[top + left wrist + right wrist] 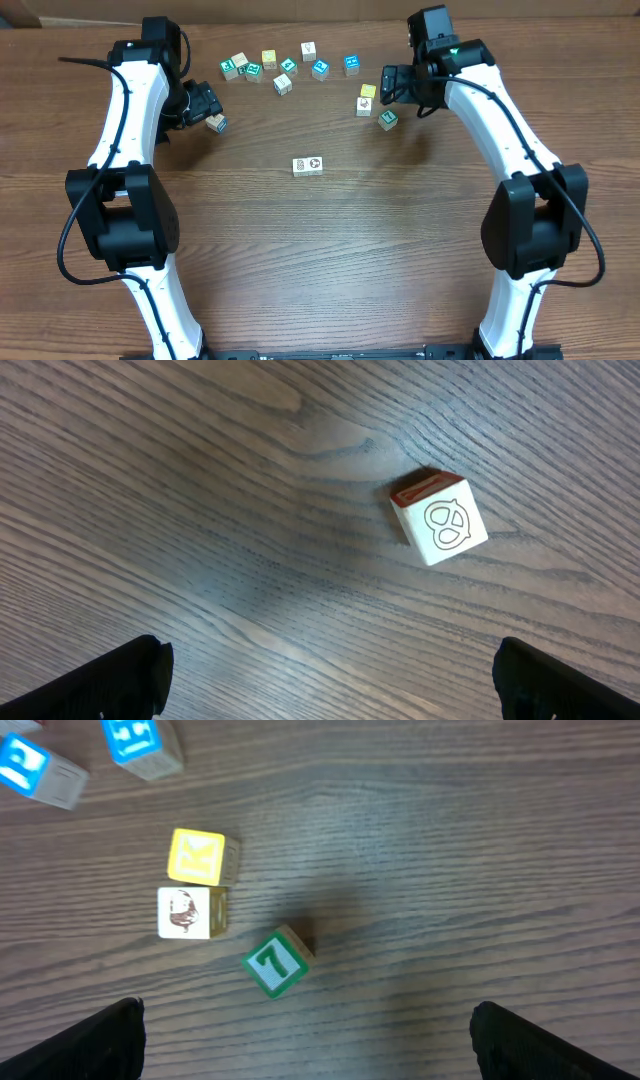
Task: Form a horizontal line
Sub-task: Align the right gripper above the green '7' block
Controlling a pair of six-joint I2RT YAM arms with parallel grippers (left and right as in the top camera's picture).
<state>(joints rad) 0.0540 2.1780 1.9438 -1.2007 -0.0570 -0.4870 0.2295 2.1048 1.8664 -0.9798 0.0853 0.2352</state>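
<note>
Gathering is the step in hand, I judge: the horizontal line (307,165) so far is only two white-faced cubes touching side by side at mid-table, well apart from the loose cubes (283,85) scattered along the far side. The left gripper (328,680) hangs spread wide and empty above a white cube with a pretzel-like print (440,520), which lies off to one side, not between the fingers. The right gripper (305,1040) is likewise spread and empty over a green cube marked 7 (275,962), near a yellow cube (197,856) and a white cube with a brown print (187,912). Next, an arm must centre over its cube, descend, pinch it and carry it to an end of the row. The wrist views show only the fingers' dark corners, and the row's prints are too small to read, perhaps an arrow on one
</note>
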